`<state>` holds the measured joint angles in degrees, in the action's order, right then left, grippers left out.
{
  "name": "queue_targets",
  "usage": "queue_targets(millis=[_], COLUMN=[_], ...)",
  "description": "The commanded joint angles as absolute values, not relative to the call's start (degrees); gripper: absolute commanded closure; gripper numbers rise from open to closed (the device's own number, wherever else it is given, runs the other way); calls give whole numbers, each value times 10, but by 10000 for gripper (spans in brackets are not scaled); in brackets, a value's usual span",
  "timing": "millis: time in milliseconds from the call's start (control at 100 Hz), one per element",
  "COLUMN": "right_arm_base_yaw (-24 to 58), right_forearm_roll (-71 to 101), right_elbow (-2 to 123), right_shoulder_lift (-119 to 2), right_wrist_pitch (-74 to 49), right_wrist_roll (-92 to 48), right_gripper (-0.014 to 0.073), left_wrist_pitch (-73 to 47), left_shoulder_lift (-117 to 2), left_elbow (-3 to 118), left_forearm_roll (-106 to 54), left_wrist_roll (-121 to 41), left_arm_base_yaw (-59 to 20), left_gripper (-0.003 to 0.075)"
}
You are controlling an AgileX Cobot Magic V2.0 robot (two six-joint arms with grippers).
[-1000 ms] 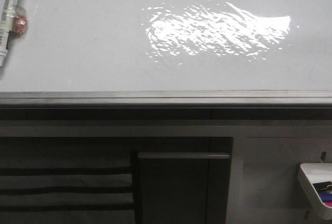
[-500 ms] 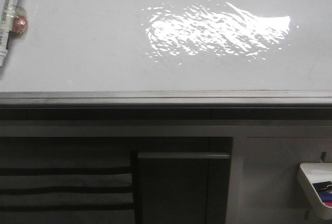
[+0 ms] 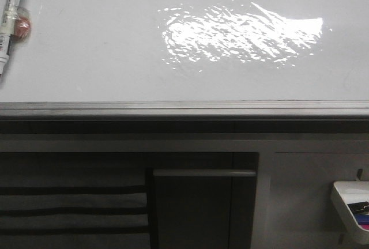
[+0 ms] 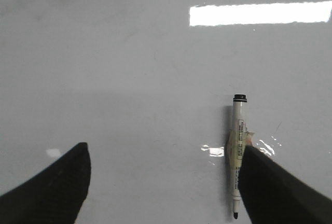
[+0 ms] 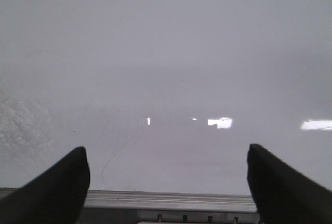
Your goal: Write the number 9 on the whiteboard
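The whiteboard (image 3: 104, 59) is glossy white with a glare patch (image 3: 242, 33) and a grey metal lower edge (image 3: 184, 109). No number 9 shows on it in any view. A white marker with a black cap (image 3: 8, 21) lies on the board at the far left, taped to a small reddish piece (image 3: 23, 26). In the left wrist view the marker (image 4: 237, 141) lies just beside one finger (image 4: 270, 193) of my open, empty left gripper (image 4: 165, 151). My right gripper (image 5: 167, 154) is open and empty over the board near its metal edge (image 5: 166, 200). Neither gripper shows in the front view.
Dark grey cabinet panels (image 3: 196, 208) stand below the board's edge. A white tray (image 3: 349, 203) holding dark and blue items sits at the lower right. Faint old marker streaks (image 5: 111, 154) show on the board in the right wrist view.
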<state>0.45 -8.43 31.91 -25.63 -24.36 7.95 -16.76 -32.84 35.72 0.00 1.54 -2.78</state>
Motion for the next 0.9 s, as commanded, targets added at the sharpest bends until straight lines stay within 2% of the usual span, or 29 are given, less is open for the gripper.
queue_targets(millis=[0,140,350,580,810,890], right_arm_base_yaw=[2,2,2,2,2,2], right_forearm_roll=[-95,-94,-90,-90,-90,-90], right_elbow=[340,339,339,339,339,339], right_shoulder_lift=[-264,-264,-264,-264,-264,-264], right_wrist_pitch=[-196,-196,-196,-196,-196,-196], right_wrist_roll=[79,79,79,79,79,79], right_gripper=[41,41,41,41,41,41], left_wrist_pitch=[-118,-118,-99,3,90,110], left_shoulder_lift=[-349,-396,-493,-615,-701,-722], left_elbow=[376,376,376,376,382,382], left_forearm_roll=[-11,-12,3,0,0,0], left_wrist_roll=[18,18,13,13,13,13], left_arm_base_yaw=[-33,-43,-111,-149,-155,-155], left_gripper=[175,176,176,176,176,207])
